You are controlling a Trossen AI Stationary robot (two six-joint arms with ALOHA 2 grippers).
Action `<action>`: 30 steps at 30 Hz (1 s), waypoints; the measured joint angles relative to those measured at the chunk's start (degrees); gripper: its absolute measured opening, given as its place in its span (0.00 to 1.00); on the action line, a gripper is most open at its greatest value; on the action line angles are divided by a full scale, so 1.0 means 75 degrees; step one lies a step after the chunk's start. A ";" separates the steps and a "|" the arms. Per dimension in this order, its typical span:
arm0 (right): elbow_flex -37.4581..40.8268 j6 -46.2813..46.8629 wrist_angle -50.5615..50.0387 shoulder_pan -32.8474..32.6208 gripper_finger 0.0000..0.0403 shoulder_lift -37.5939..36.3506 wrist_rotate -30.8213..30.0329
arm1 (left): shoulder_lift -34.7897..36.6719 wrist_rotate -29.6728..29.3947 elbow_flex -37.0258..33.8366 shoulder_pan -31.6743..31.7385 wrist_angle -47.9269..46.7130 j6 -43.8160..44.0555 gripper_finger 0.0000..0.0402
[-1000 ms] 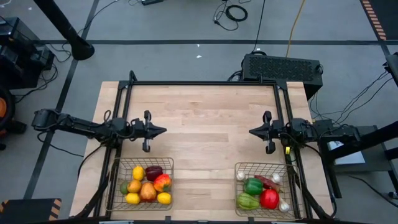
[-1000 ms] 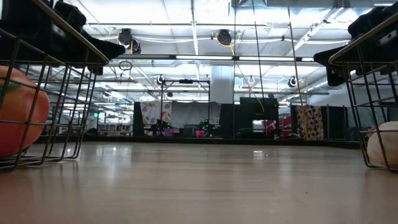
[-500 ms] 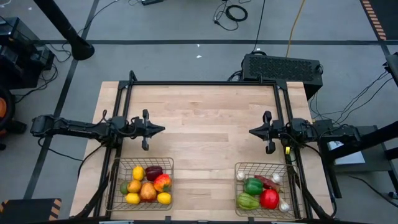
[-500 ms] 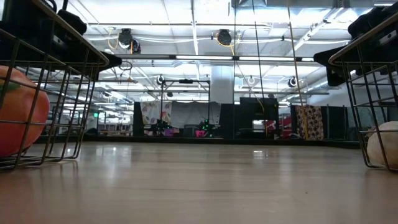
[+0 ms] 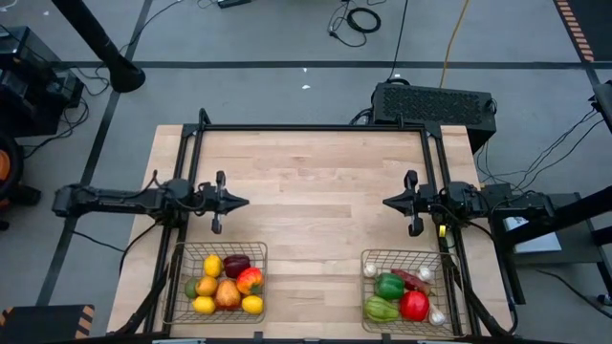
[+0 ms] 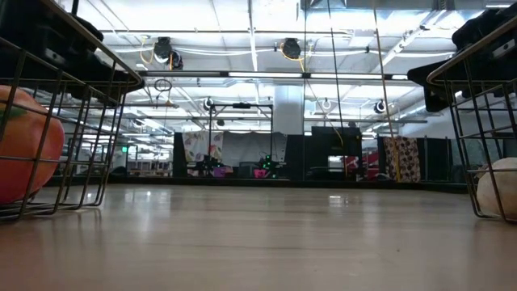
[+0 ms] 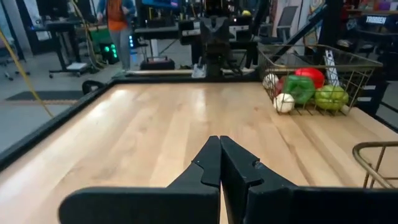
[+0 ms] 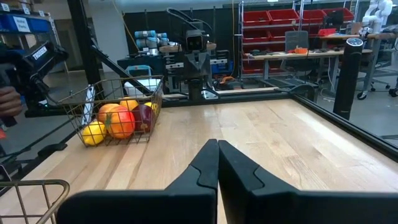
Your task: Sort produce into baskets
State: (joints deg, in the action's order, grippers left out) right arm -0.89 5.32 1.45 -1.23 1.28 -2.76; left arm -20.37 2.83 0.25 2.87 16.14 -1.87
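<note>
- The left gripper (image 5: 241, 202) hangs over the bench's left side, above bare wood, its fingers pressed together with nothing between them; the left wrist view shows the two tips (image 7: 219, 163) meeting in one point.
- The right gripper (image 5: 389, 203) hangs over the bench's right side, facing the left one across the middle, fingers likewise closed and empty, well apart from it.
- The left basket (image 5: 180, 287) sits at the bench's near left corner, just nearer than the left gripper. It holds lemons (image 5: 212, 266), an orange (image 5: 207, 286), a red-and-yellow apple (image 5: 250, 279) and a dark red piece (image 5: 236, 265) too small to name; a green piece at its left wall is mostly hidden.
- The right basket (image 5: 443, 274) sits at the near right corner. It holds green peppers (image 5: 389, 285), a red apple (image 5: 414, 305), a red chili (image 5: 413, 278) partly covered, and white garlic bulbs (image 5: 370, 270).
- The near edges of both baskets are just inside the high view's border.
- In the low view only the baskets' wire walls show at the two sides, with one orange-red fruit (image 6: 28, 145) and one pale bulb (image 6: 499, 187), each cut off.
- The wooden bench (image 5: 316, 182) between the baskets is bare wood.
</note>
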 joint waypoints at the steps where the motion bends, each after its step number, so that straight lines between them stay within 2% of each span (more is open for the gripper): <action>1: 0.0000 -0.0002 0.0000 0.0000 0.00 0.0000 0.0000 | 0.0115 0.0000 0.0000 0.0000 -0.0051 -0.0030 0.00; 17: 0.0003 -0.0002 0.0000 0.0000 0.00 0.0000 0.0000 | 0.2715 -0.0211 0.0000 0.0000 -0.1842 -0.0298 0.00; 30: 0.0006 0.0001 0.0013 0.0000 0.00 0.0006 -0.0029 | 0.2676 -0.0321 0.0023 0.0000 -0.2120 -0.0399 0.02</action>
State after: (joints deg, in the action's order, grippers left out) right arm -0.84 5.32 1.55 -1.23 1.32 -2.98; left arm -0.30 0.43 0.43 2.87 0.25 -4.86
